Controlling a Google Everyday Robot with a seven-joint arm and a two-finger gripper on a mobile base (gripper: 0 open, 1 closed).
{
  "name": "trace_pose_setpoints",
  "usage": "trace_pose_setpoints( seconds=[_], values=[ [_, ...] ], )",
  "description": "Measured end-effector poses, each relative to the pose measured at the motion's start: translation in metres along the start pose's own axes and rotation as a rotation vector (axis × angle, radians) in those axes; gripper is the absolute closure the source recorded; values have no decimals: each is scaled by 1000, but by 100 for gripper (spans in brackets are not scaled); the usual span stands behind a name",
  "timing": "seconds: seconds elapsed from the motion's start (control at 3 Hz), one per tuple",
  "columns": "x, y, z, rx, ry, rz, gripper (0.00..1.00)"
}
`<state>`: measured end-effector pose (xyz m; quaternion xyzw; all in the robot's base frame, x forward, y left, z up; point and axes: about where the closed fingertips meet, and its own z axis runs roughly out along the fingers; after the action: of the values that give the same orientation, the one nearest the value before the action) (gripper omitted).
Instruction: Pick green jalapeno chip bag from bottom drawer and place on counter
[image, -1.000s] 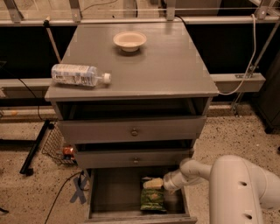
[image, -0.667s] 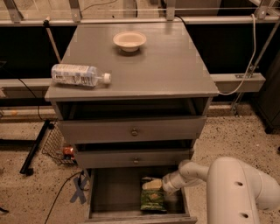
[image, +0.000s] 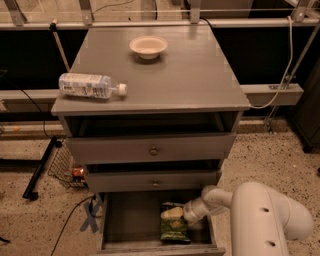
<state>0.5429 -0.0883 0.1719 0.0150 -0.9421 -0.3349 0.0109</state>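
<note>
Pale gripper (image: 172, 214) at green chip bag (image: 175, 231)

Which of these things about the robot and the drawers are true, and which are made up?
1. The green jalapeno chip bag lies in the open bottom drawer. True.
2. The bowl sits inside the bottom drawer. False: it stands on the counter, near the back.
3. The gripper is down in the bottom drawer, at the top end of the bag. True.
4. The plastic bottle stands upright on the counter. False: it lies on its side near the counter's left edge.
</note>
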Motion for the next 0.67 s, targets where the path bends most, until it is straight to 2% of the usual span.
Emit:
trace_pose_setpoints(
  seconds=[0.67],
  values=[
    [3,-9,22,42,14,7,0]
  ],
)
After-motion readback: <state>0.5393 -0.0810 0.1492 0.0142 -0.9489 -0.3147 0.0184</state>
